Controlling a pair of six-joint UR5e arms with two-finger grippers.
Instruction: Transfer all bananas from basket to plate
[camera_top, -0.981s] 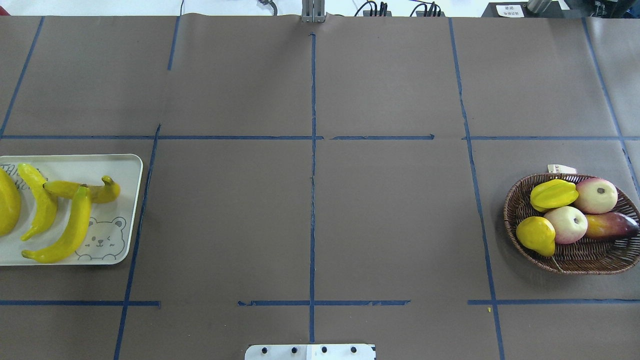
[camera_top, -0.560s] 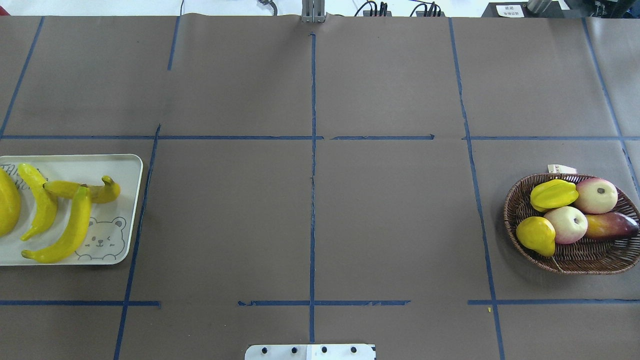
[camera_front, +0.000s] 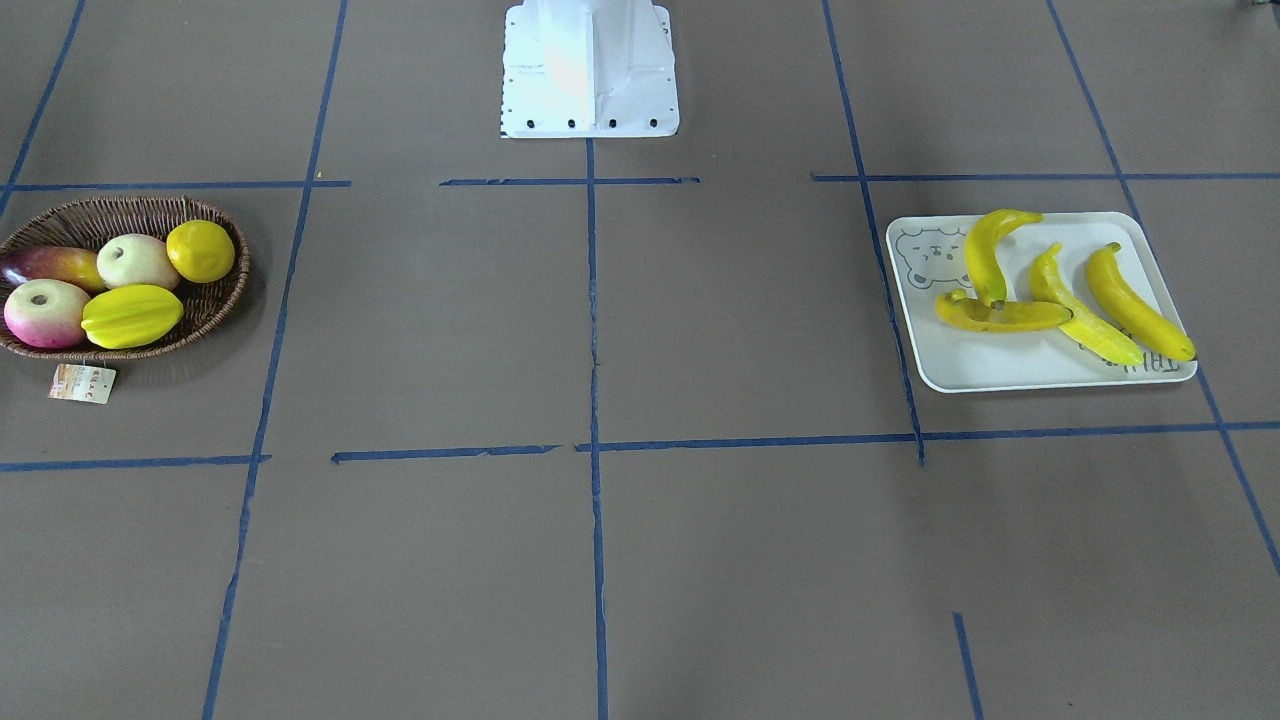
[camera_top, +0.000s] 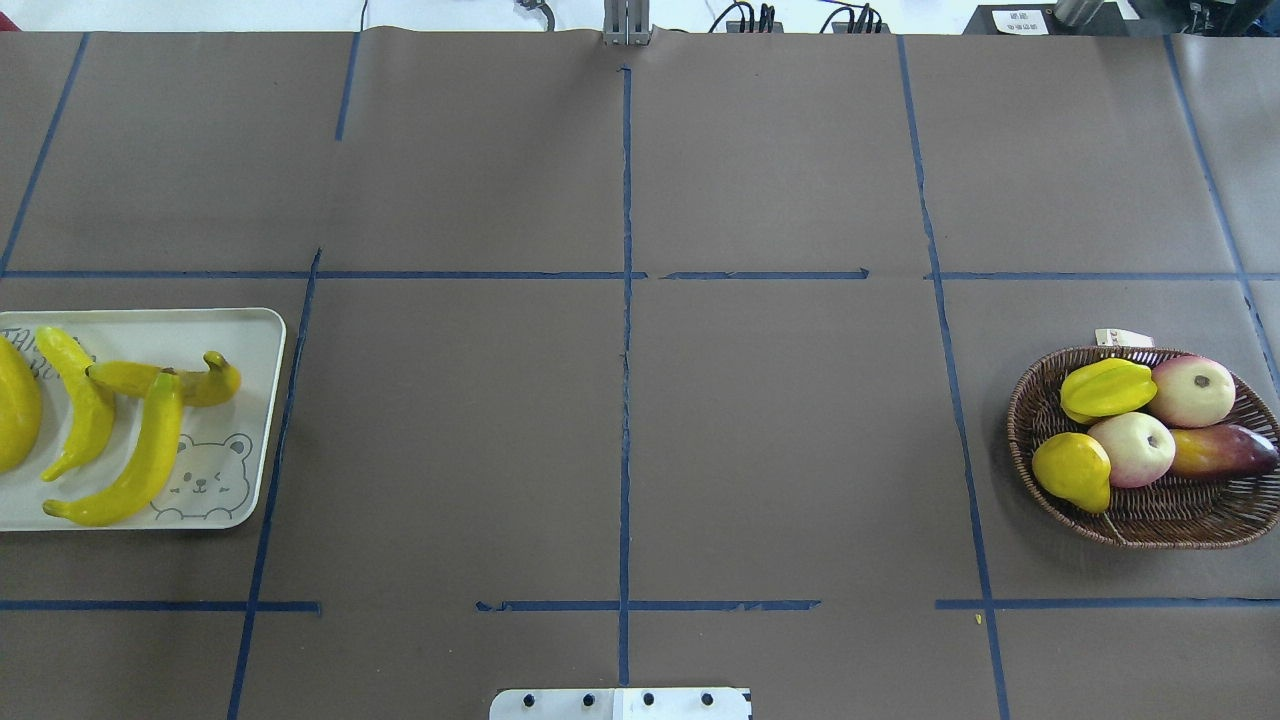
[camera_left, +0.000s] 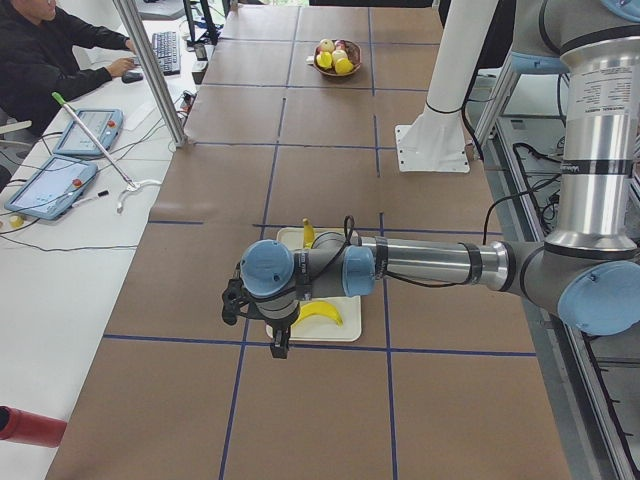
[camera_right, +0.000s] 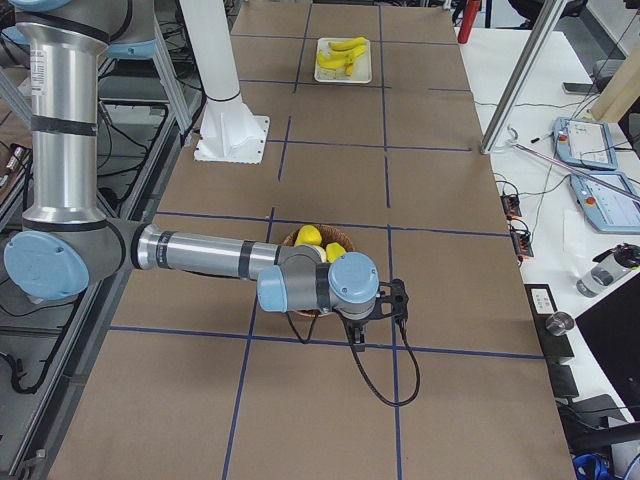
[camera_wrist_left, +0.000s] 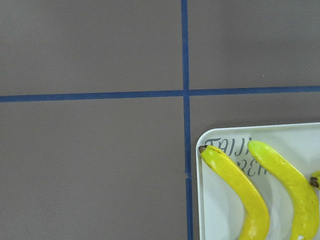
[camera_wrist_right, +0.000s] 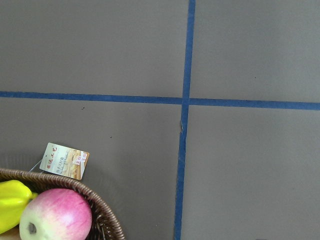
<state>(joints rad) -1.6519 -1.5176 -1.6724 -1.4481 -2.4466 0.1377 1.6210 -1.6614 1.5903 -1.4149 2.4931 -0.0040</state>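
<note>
Several yellow bananas (camera_front: 1085, 310) lie on the pale plate (camera_front: 1000, 365) with the bear drawing; one leans across another (camera_front: 1000, 315). In the overhead view the plate (camera_top: 200, 330) is at the left edge with the bananas (camera_top: 140, 460) on it. The wicker basket (camera_top: 1150, 520) at the right holds other fruit and no banana. My left gripper (camera_left: 278, 342) hangs above the plate's outer end and my right gripper (camera_right: 357, 332) above the table beside the basket (camera_right: 340, 240). Both show only in the side views, so I cannot tell whether they are open or shut.
The basket holds a starfruit (camera_top: 1105, 388), two pink-white round fruits (camera_top: 1190, 390), a lemon (camera_top: 1072, 470) and a purple mango (camera_top: 1225, 450). Its paper tag (camera_front: 82, 383) lies on the table. A white stand is at the middle of the table's near edge. An operator (camera_left: 40, 50) sits at a side desk.
</note>
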